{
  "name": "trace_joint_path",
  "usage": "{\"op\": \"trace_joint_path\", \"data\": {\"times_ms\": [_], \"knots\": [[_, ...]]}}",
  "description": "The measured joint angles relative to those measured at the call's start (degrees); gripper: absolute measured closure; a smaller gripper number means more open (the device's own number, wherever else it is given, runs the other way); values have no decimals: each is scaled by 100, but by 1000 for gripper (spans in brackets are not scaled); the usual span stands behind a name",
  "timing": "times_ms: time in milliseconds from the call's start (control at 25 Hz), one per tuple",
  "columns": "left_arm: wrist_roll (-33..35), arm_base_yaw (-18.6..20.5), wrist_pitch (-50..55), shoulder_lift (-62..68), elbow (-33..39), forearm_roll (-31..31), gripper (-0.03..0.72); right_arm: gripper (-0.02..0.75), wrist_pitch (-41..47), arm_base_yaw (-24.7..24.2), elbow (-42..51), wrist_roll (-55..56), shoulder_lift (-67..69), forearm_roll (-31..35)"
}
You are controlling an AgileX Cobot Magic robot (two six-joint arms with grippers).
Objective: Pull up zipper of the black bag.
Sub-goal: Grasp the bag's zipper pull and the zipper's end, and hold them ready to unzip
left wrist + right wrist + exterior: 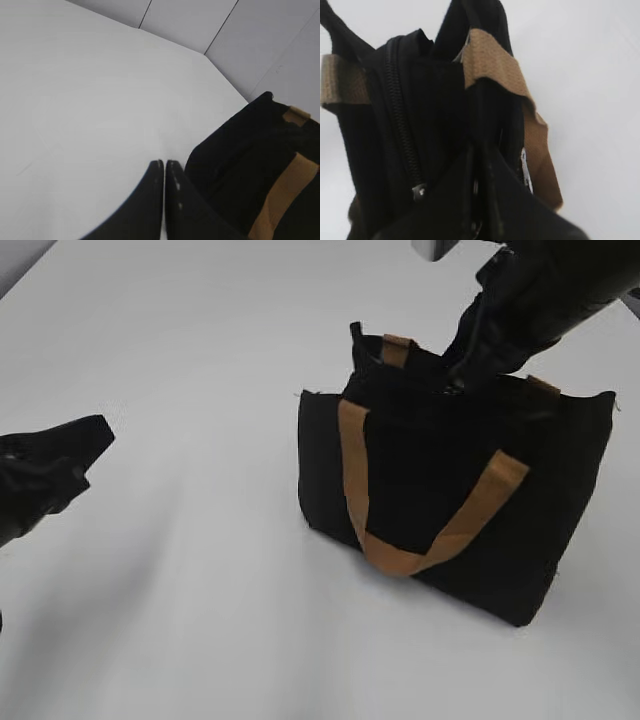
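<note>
The left gripper (95,430), jaws together and empty, idles far left; the right gripper (455,380) is pinched at the black bag's (440,490) top, the zipper (418,190) just beside its tips, track running away.

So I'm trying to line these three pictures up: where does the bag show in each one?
Exterior view: the bag stands right of centre, with the right gripper at its top edge.
Left wrist view: lower right corner, beside the shut left gripper.
Right wrist view: fills the centre, seen along its zipper.
Shared landmark: the tan handle.
</note>
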Motion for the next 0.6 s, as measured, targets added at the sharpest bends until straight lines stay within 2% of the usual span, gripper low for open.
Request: {"op": "trace_joint_path", "data": {"times_ms": [120,320,440,600], "knots": [[0,0,-267,0,0,363,690,730,6,223,0,-830,-8,465],[0,0,-1014,-2,-8,984,669,730,1,508,0,-2104,-9,1787],[0,0,-952,-2,-76,1291,590,731,1,534,5,-2631,-9,2391],[0,0,-349,-2,-257,1835,397,733,-10,552,10,-2747,-3,2647]]}}
